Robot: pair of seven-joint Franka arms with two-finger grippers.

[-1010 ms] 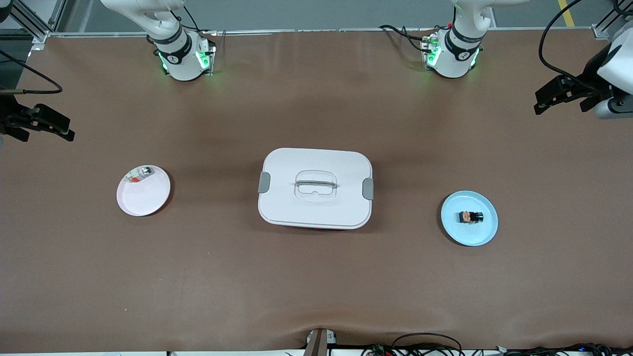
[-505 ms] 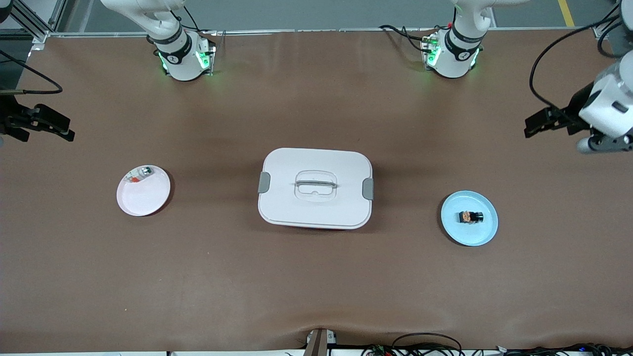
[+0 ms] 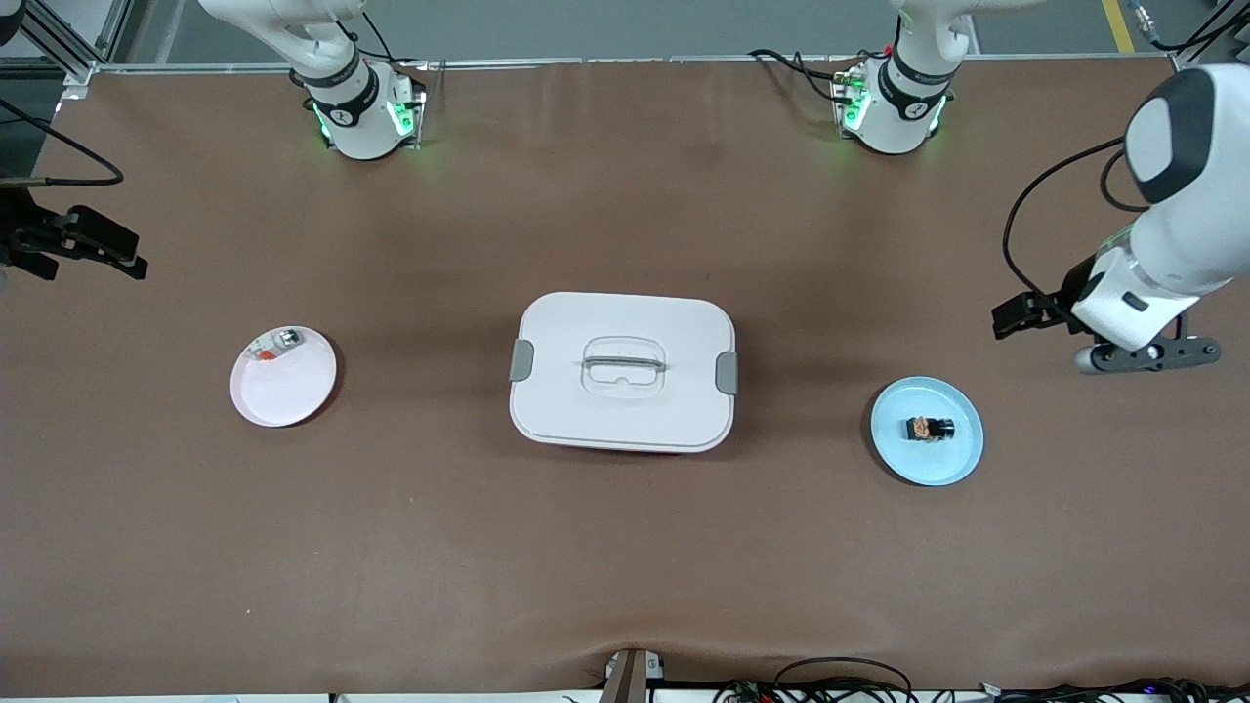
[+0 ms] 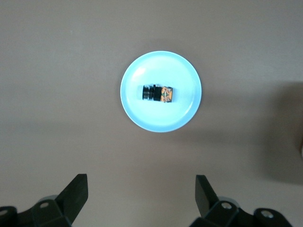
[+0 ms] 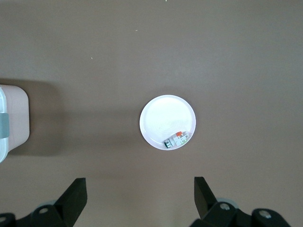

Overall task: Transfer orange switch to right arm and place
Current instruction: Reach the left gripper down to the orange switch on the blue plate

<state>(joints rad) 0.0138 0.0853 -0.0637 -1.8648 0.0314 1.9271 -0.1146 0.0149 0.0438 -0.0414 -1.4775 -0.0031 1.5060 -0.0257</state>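
Both grippers stand with their fingers spread wide and hold nothing. Up in the air, the left gripper hangs over bare brown table near the edge at the left arm's end, beside the light blue plate and not over it. In the left wrist view the left gripper shows its two dark fingers far apart, with the light blue plate lying between and past them.

On that plate lies the orange switch, a tiny black blocky part with an orange end, resting on its side near the plate's middle. The left wrist view shows the orange switch clear of the plate's rim, its black ribbed end and orange end in line. Nothing touches it.

At the right arm's end, the right gripper waits over the table's edge, well apart from everything on it. From the right wrist view the right gripper is likewise spread wide, looking down on the pale pink plate. That pale pink plate sits toward the right arm's end of the table and carries a small whitish-silver part with red and green bits against its rim, on the side nearer the arms' bases.

A white lidded box with grey side clasps and a recessed top handle sits at the table's middle, between the two plates, its lid on.
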